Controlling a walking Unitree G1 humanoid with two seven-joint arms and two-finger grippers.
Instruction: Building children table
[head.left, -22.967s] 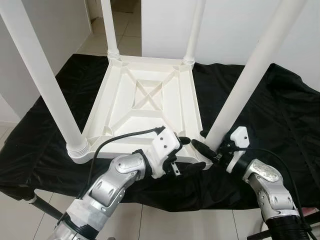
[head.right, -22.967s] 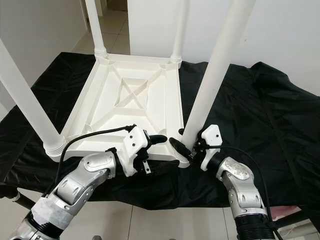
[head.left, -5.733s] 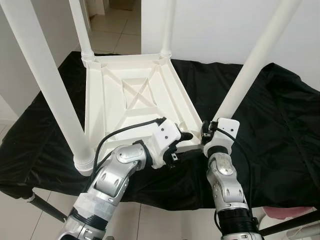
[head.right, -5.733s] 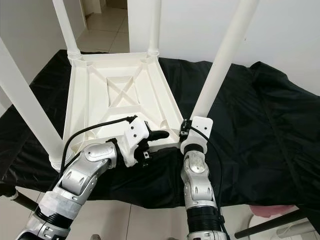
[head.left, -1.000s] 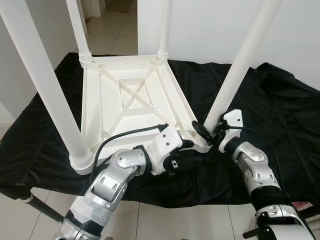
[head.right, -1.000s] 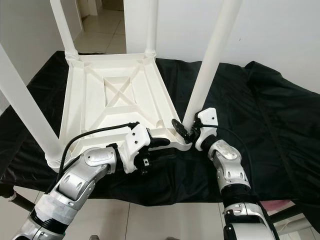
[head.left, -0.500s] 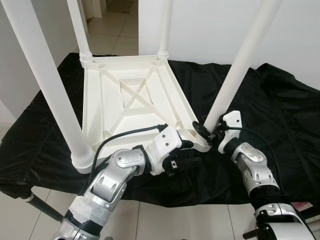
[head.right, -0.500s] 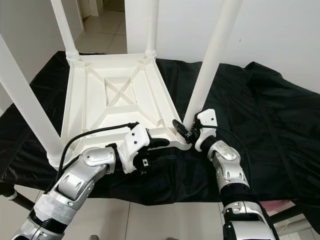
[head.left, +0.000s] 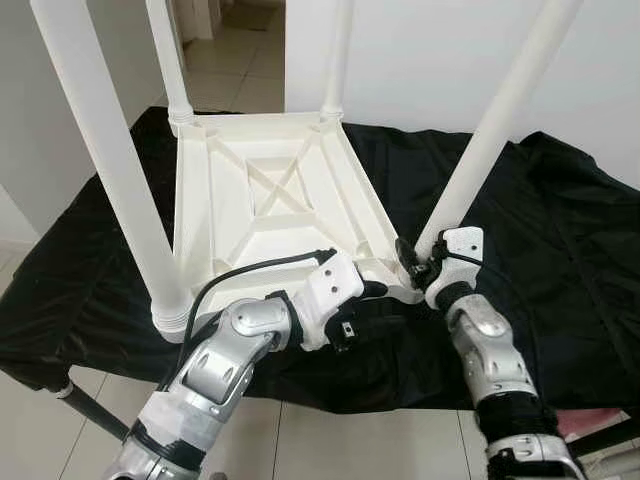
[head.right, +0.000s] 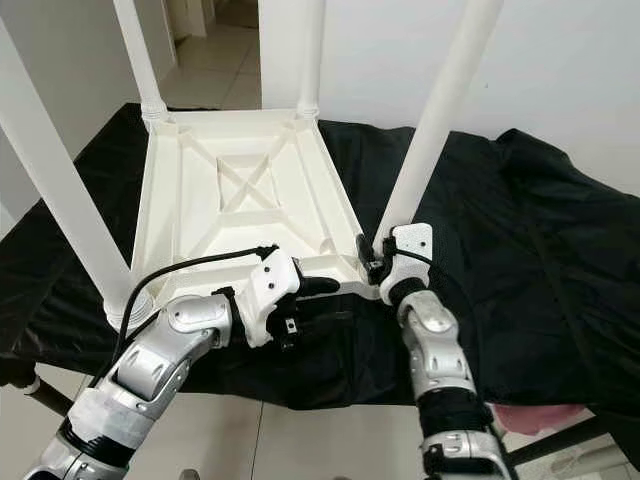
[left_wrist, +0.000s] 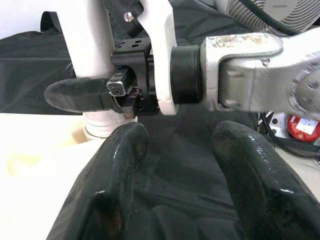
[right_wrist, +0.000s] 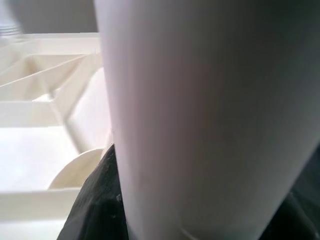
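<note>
Item: children's table (head.left: 270, 210), white plastic, inverted on a counter (head.left: 560, 250) draped in black cloth. Tabletop face down; ribbed underside with a central cross brace faces up. Four round white legs stand seated in the corner sockets, rising out of the top of the head views.

Key relation: the near right leg (head.left: 480, 150) stands at the tabletop corner closest to the robot's right side. Its long axis runs from the socket upward, leaning slightly outward and away from the robot. The right pincer (head.left: 412, 262) is at the foot of this leg, just above the socket collar, with one black finger on the inboard side of the leg. The right wrist view has the leg pressed close against the lens, and the left wrist view shows a finger (left_wrist: 82, 95) of the right pincer lying across the leg. Judged closed on the leg, though the far finger is hidden. The right arm is plainly the nearer one to this leg.

Left pincer (head.right: 318, 300): at the near edge of the tabletop, just left of the same corner. Fingers (left_wrist: 120, 165) spread apart over black cloth, nothing between them; one fingertip rests over the tabletop rim.

Condition: all legs appear fitted; whether the near right leg is fully tightened cannot be told.
</note>
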